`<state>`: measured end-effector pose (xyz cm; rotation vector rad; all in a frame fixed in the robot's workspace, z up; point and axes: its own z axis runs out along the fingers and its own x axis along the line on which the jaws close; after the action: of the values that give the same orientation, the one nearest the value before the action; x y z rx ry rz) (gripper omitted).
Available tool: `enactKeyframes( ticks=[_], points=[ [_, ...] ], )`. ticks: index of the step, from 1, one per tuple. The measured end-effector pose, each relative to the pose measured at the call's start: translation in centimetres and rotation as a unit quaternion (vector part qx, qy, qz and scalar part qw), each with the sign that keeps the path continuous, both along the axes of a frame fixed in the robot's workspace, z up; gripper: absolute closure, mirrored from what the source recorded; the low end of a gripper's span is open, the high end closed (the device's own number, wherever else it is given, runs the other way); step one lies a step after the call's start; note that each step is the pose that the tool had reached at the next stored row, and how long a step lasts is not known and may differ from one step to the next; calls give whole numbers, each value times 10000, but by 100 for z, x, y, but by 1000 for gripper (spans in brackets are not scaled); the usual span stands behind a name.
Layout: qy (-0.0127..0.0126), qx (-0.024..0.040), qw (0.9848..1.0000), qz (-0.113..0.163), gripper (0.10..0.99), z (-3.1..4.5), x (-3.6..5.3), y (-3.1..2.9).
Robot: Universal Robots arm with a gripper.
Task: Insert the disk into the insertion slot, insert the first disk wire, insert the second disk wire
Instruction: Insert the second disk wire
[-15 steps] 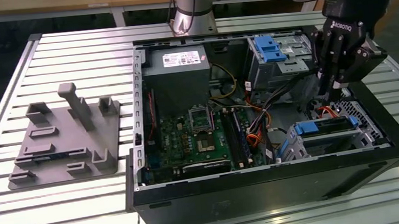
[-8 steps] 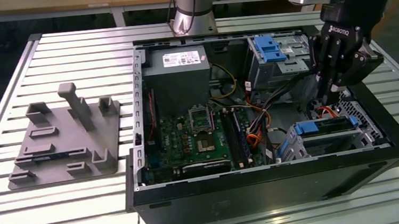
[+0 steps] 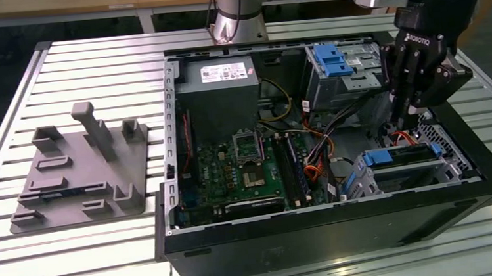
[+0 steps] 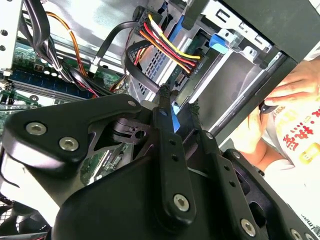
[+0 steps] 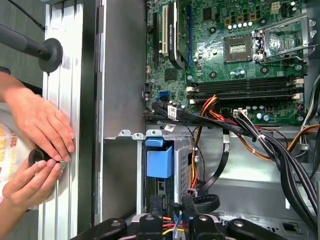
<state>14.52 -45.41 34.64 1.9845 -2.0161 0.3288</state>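
Disk (image 5: 160, 161) in insertion slot (image 5: 184, 148); gripper (image 4: 178, 98) near blue wire (image 4: 173, 119) (fingers part open).

in the exterior view the arm (image 3: 238, 7) runs off the top edge. the disk (image 3: 405, 156), at the near end of the case (image 3: 324, 237) on the exterior view's right, lies mostly buried in the slot (image 3: 361, 183); little beyond its blue end shows. in the second wrist view the body of the gripper (image 4: 179, 102) covers much of the board (image 4: 20, 55), and a blue sliver (image 4: 175, 114) at its tip is too hidden to identify. in the first wrist view a hand (image 5: 42, 125) has its arm cut off by the edge.
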Motion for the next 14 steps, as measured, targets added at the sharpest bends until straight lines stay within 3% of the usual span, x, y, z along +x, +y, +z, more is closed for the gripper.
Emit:
enactKeyframes(
  ticks=[11,13,14],
  points=[
    [0,-12,10000,29,784,-26,0,5],
    [0,-20,10000,32,804,-30,0,7],
    [0,-23,10000,34,867,-32,0,7]
  ],
)
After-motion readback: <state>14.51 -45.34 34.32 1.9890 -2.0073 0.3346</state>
